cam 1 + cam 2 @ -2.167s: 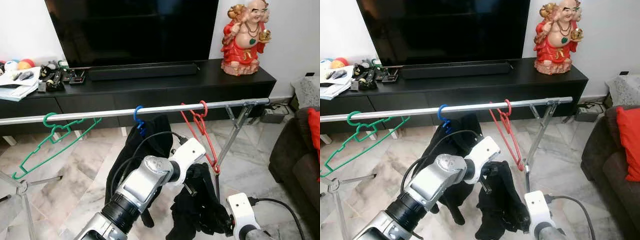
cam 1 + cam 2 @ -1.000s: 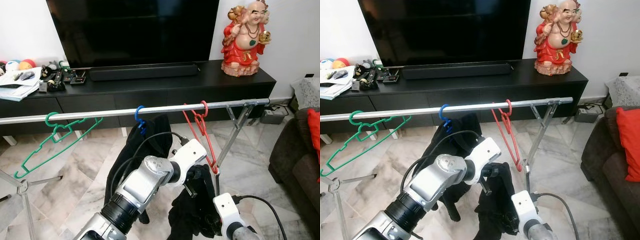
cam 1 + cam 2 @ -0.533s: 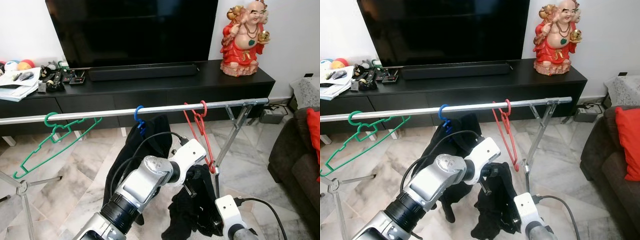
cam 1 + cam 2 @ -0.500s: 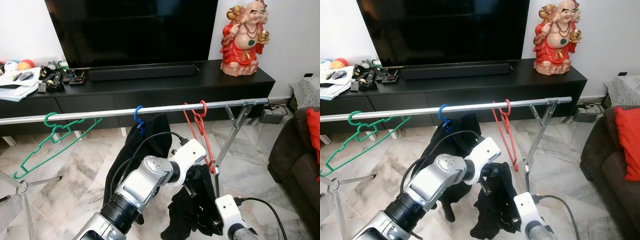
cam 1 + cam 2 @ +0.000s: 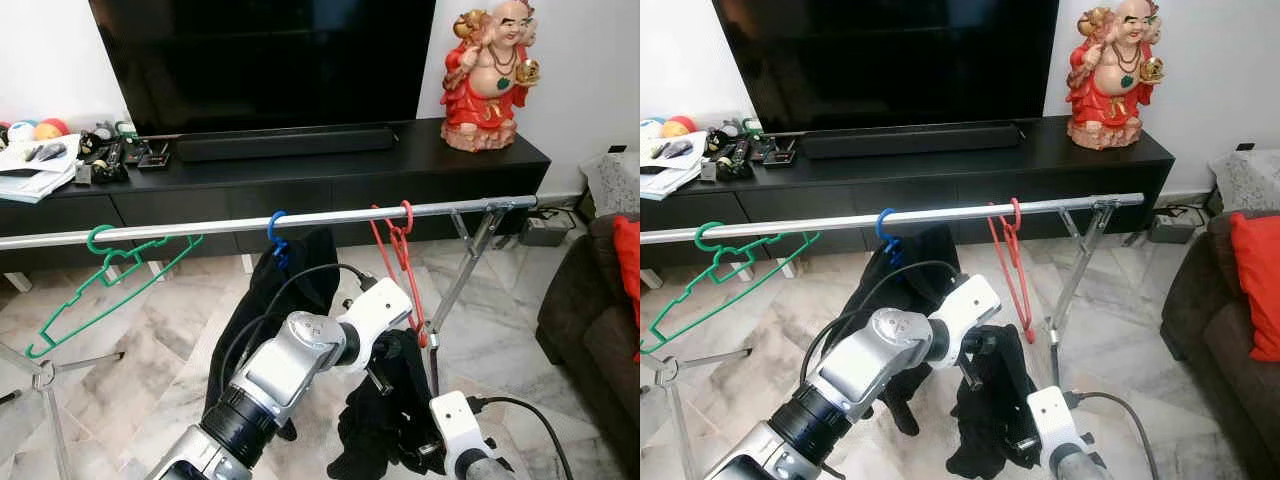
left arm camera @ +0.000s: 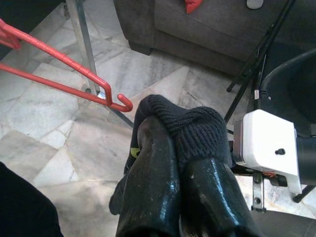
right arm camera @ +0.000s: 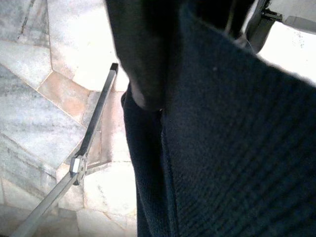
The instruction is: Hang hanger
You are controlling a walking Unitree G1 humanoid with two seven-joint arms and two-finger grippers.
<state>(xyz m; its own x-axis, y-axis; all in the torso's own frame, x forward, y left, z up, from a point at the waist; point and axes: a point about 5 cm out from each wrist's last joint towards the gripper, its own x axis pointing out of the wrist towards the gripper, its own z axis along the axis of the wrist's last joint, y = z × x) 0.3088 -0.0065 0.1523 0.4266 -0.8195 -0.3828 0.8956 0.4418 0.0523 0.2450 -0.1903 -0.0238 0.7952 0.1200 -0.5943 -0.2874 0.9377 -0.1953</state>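
1. Rail (image 5: pixel 200 228): silver bar of a clothes rack, running across the room in front of a black TV cabinet (image 5: pixel 300 170).
2. Red hanger (image 5: pixel 400 262): hooked on the rail near its right end, frame tilted down toward the rack leg; thin plastic, judged light and springy, apt to swing or slip off if nudged.
3. Blue hanger (image 5: pixel 277 240): on the rail at mid-span, carrying a black garment.
4. Green hanger (image 5: pixel 100 275): bare, toward the left end.
5. Dark knit garment (image 6: pixel 190 126): soft, limp, bunched below the red hanger's lower tip; judged to sag and drag unless taken high, near a shoulder or collar.
6. Left gripper (image 6: pixel 185 163): fingers clenched together on a fold of the knit garment, just beside the red hanger's end hook.
7. Right gripper (image 5: pixel 425 450): low, pressed into the same cloth; whether its fingers are clenched or released, I cannot tell.
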